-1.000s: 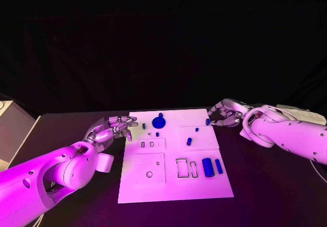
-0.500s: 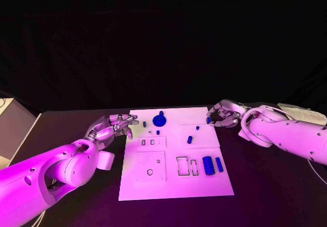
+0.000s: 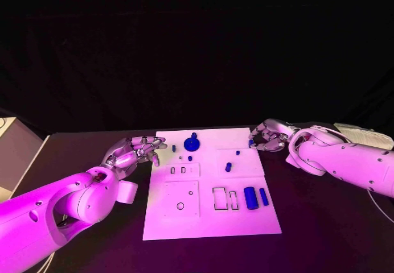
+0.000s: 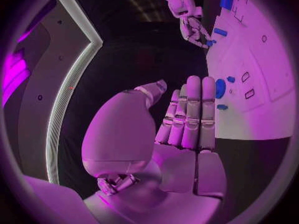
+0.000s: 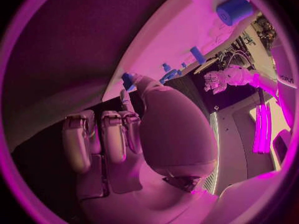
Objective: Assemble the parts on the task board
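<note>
Because the small blue peg (image 3: pixel 251 144) lay at the flat white task board's (image 3: pixel 246 222) right edge, the right hand (image 3: pixel 269 136) pinched it there; the left hand (image 3: pixel 135 152) hovered released by the left edge.

A black curtain (image 3: pixel 197 62) hangs behind the dark surface (image 3: pixel 328 227), closing off the room. A pale cabinet (image 3: pixel 15 151) stands at the surface's far left edge.

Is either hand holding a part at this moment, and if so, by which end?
The left hand holds nothing. The right hand has its fingers at a small blue part at the task board's edge; whether it grips it cannot be told.
</note>
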Action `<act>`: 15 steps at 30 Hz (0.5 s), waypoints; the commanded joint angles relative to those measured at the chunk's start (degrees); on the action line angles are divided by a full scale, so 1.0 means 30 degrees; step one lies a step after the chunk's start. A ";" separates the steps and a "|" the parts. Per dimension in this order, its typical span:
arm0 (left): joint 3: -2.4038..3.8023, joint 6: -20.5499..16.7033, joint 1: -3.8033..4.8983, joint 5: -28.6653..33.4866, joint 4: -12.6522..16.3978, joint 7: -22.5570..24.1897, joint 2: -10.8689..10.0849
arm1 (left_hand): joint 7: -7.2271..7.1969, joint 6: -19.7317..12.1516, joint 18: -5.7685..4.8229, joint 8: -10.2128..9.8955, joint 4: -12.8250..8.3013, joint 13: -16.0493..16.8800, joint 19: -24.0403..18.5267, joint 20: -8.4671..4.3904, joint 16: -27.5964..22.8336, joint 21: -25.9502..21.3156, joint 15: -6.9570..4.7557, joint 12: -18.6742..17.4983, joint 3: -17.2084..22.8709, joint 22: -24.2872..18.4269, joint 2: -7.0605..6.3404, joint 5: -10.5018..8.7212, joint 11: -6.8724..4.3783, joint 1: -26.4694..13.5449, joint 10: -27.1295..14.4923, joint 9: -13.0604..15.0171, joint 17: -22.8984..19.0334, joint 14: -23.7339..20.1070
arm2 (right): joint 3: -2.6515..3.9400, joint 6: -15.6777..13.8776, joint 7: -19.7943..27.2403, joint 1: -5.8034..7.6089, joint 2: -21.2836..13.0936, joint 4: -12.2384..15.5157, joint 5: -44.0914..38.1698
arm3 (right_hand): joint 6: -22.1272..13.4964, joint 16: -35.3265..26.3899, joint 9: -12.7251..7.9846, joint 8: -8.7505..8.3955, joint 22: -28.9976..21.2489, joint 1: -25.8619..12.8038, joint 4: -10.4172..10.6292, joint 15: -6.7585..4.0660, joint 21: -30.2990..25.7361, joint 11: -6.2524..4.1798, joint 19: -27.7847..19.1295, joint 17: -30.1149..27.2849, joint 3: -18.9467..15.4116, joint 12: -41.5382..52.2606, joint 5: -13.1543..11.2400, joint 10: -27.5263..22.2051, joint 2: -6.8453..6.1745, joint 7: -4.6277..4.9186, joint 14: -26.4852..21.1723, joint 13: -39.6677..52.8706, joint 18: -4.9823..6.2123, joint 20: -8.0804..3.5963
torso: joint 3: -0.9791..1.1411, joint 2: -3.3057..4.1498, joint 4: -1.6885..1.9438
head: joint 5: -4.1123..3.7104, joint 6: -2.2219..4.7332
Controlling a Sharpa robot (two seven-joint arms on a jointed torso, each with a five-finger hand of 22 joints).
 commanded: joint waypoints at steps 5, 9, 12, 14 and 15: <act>0.0013 0.0349 -0.0001 -0.0036 0.0014 0.0074 0.0026 | -0.0004 -0.0005 0.0290 -0.0038 -0.0031 -0.0010 -0.0104 -0.0001 0.0072 0.0084 0.0021 -0.0032 0.0040 0.0037 0.0053 0.0012 -0.0026 -0.0069 -0.0090 0.0022 -0.0022 -0.0180 | -0.0002 0.0309 -0.0168 -0.0044 0.0141 -0.0126 -0.0210 | 0.0300 0.0058 0.0027 0.0146 0.5020 -0.0008 0.0160 0.0091 0.0088 0.0045 0.2000 0.3956 0.0260 0.0116 -0.0109 0.1994 0.0416 -0.0085 0.1785 0.5031 -0.0274 0.0040 | 0.0006 -0.0011 -0.0002 | 0.0016 -0.0014; 0.0013 0.0363 -0.0001 -0.0037 0.0009 0.0059 0.0028 | -0.0004 -0.0005 0.0290 -0.0038 -0.0031 -0.0010 -0.0104 -0.0001 0.0072 0.0084 0.0021 -0.0032 0.0040 0.0037 0.0053 0.0012 -0.0026 -0.0069 -0.0090 0.0022 -0.0022 -0.0180 | -0.0002 0.0334 -0.0190 -0.0048 0.0212 -0.0220 -0.0210 | 0.0381 0.0057 0.0037 0.0192 0.5020 0.0003 0.0155 0.0069 0.0088 0.0027 0.2000 0.3953 0.0358 0.0116 -0.0158 0.1994 0.0483 -0.0109 0.1784 0.5031 -0.0274 0.0025 | 0.0002 -0.0008 -0.0008 | 0.0019 -0.0025; 0.0013 0.0369 -0.0001 -0.0037 0.0004 0.0051 0.0027 | -0.0004 -0.0005 0.0290 -0.0038 -0.0031 -0.0010 -0.0104 -0.0001 0.0072 0.0084 0.0021 -0.0032 0.0040 0.0037 0.0053 0.0012 -0.0026 -0.0069 -0.0090 0.0022 -0.0022 -0.0180 | -0.0002 0.0346 -0.0211 -0.0049 0.0260 -0.0285 -0.0212 | 0.0470 0.0059 0.0049 0.0244 0.5020 0.0025 0.0136 0.0041 0.0088 0.0002 0.2000 0.3962 0.0490 0.0116 -0.0232 0.1994 0.0574 -0.0137 0.1786 0.5031 -0.0274 0.0003 | 0.0004 -0.0008 -0.0010 | 0.0019 -0.0032; 0.0013 0.0369 -0.0001 -0.0038 0.0001 0.0047 0.0025 | -0.0004 -0.0005 0.0290 -0.0038 -0.0031 -0.0010 -0.0104 -0.0001 0.0072 0.0084 0.0021 -0.0032 0.0040 0.0037 0.0053 0.0012 -0.0026 -0.0069 -0.0090 0.0022 -0.0022 -0.0180 | -0.0002 0.0337 -0.0221 -0.0051 0.0290 -0.0331 -0.0213 | 0.0471 0.0059 0.0049 0.0245 0.5020 0.0025 0.0135 0.0040 0.0088 0.0001 0.2000 0.3961 0.0492 0.0116 -0.0234 0.1994 0.0575 -0.0138 0.1786 0.5031 -0.0274 0.0002 | 0.0004 -0.0013 -0.0006 | 0.0011 -0.0031; 0.0013 0.0368 -0.0001 -0.0038 0.0000 0.0045 0.0024 | 0.0013 -0.0016 0.0288 -0.0044 -0.0033 -0.0011 -0.0120 0.0001 0.0078 0.0099 0.0029 -0.0037 0.0045 0.0044 0.0050 0.0012 -0.0014 -0.0091 -0.0102 0.0022 -0.0027 -0.0188 | -0.0002 0.0327 -0.0226 -0.0052 0.0304 -0.0356 -0.0214 | 0.0506 0.0055 0.0054 0.0266 0.5020 0.0032 0.0123 0.0030 0.0088 -0.0008 0.2000 0.3951 0.0541 0.0116 -0.0274 0.1994 0.0602 -0.0148 0.1783 0.5031 -0.0274 -0.0007 | 0.0002 -0.0014 -0.0002 | 0.0008 -0.0031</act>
